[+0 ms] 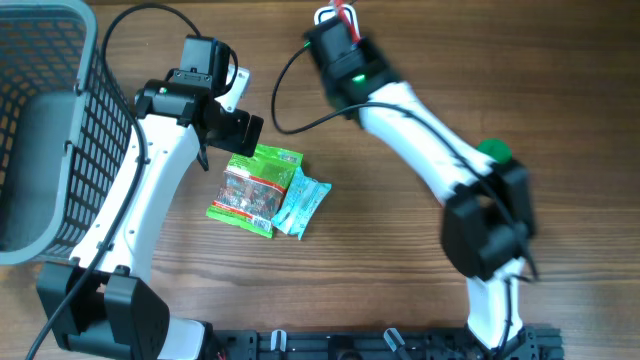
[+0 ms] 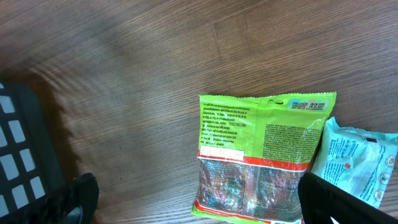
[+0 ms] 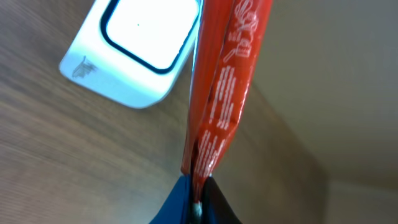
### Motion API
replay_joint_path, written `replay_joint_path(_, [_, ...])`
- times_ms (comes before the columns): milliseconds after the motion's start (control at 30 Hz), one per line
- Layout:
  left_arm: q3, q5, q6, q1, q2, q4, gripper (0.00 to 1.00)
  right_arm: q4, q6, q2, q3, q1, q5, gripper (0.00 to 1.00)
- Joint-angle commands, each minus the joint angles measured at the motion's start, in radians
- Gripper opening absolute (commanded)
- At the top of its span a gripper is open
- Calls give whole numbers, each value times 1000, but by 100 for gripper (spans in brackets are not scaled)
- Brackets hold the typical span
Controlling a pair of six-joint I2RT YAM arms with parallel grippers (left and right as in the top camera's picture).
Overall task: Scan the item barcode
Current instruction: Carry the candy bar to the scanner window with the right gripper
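A: Where's the red packet (image 3: 217, 93)?
B: Clenched in the right pincer (image 3: 198, 194), long axis running straight out from it, above the white scanner (image 3: 134, 46).
A: Left pincer (image 1: 232, 128)?
B: Released, above the green packet (image 2: 261, 155) on the worktop (image 2: 124, 74).

Basket (image 1: 95, 110) is blocking the left; green packet (image 1: 255, 185) and blue packet (image 1: 303, 205) are crowding centre; desk (image 1: 385, 245) is lying open rightward
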State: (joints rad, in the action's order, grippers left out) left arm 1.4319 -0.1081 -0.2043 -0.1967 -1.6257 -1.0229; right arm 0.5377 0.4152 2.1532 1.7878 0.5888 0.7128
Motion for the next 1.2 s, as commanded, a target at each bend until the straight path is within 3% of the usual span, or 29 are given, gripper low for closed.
replay_joint_path(0, [10,-9,-8,-2,4,2,100,-125,235,107,1,2,232,4])
replay_joint_path(200, [10,-9,-8,-2,4,2,100,-350,410,213,0,1,289,4])
replay_joint_path(600, [10,-9,-8,-2,4,2,100,-335,412,263,-8,-34,184,4])
replay_joint_path(933, [10,-9,-8,-2,4,2,100,-343,314,254,-8,-27,156,4])
replay_joint_path(1067, [10,-9,-8,-2,4,2,100,-290,167,164,-8,-23,130,4])
replay_joint_path(1167, [10,-9,-8,-2,4,2,100,-131,17,46,-8,-23,16,4])
